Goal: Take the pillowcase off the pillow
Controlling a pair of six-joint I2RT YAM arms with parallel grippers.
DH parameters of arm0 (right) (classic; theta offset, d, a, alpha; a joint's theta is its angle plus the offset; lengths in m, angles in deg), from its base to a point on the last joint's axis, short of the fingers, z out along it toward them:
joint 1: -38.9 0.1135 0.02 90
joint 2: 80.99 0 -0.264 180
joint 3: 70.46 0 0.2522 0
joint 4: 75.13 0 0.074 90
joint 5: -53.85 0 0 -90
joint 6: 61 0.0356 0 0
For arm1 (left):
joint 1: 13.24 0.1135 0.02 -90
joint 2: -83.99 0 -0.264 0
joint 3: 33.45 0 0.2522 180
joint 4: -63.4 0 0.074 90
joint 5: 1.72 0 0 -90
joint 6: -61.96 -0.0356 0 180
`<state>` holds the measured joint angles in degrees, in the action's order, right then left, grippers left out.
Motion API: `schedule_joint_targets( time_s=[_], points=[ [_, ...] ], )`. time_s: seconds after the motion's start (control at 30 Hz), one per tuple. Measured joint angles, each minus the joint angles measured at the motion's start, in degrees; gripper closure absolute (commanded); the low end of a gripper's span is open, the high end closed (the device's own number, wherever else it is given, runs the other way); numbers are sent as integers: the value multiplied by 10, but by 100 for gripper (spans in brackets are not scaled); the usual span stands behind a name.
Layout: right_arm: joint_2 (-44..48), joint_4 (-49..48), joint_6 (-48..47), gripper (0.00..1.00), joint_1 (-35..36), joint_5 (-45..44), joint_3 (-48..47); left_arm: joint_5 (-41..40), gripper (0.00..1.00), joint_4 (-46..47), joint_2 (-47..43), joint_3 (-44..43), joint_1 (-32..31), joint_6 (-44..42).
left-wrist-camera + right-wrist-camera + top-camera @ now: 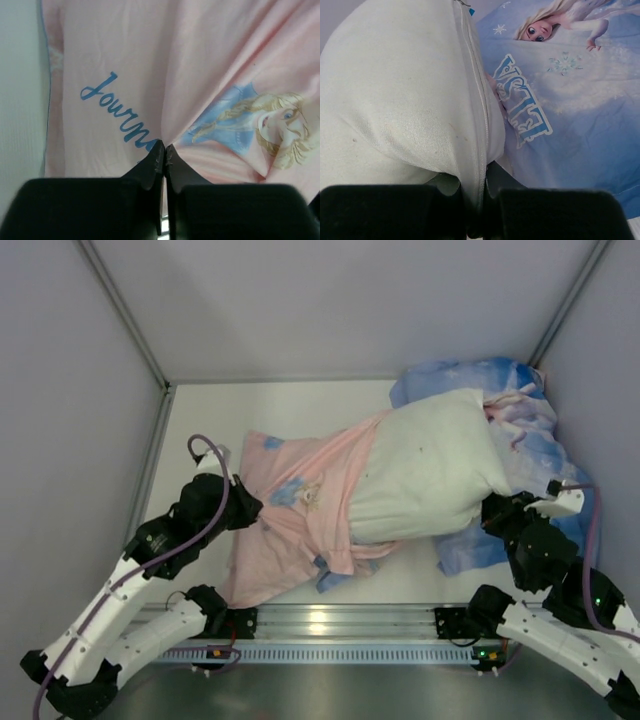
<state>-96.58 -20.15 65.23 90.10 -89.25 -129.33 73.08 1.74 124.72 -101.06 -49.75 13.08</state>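
The pillowcase (295, 515) lies pink side up on the left, still around the left end of the white pillow (430, 465). My left gripper (248, 508) is shut on the pillowcase's left part. In the left wrist view the pink fabric (125, 65) puckers into the shut gripper (164, 147), beside blue "Journ" lettering and an Elsa print. My right gripper (492, 512) is shut on the pillow's lower right corner. In the right wrist view the pillow's (400, 95) zipped seam runs down between the fingers of the gripper (476, 175).
A second blue Elsa-print case (535, 435) lies bunched under and behind the pillow at the right wall; it also shows with "ELSA" lettering in the right wrist view (570, 110). Grey walls close in on three sides. A metal rail (340, 620) runs along the near edge.
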Motion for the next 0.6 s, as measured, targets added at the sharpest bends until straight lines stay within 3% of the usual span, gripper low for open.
schedule_joint_targets(
  time_s=[0.07,0.1,0.3,0.6],
  points=[
    [-14,7,9,100,0,-6,0,32,20,18,16,1,1,-23],
    [-24,11,16,100,0,-10,0,48,1,27,25,1,2,-32],
    [-143,73,64,100,-6,-40,-31,80,1,60,91,29,3,-36],
    [-308,82,63,100,-66,-25,-93,83,1,63,76,83,4,-5]
  ],
)
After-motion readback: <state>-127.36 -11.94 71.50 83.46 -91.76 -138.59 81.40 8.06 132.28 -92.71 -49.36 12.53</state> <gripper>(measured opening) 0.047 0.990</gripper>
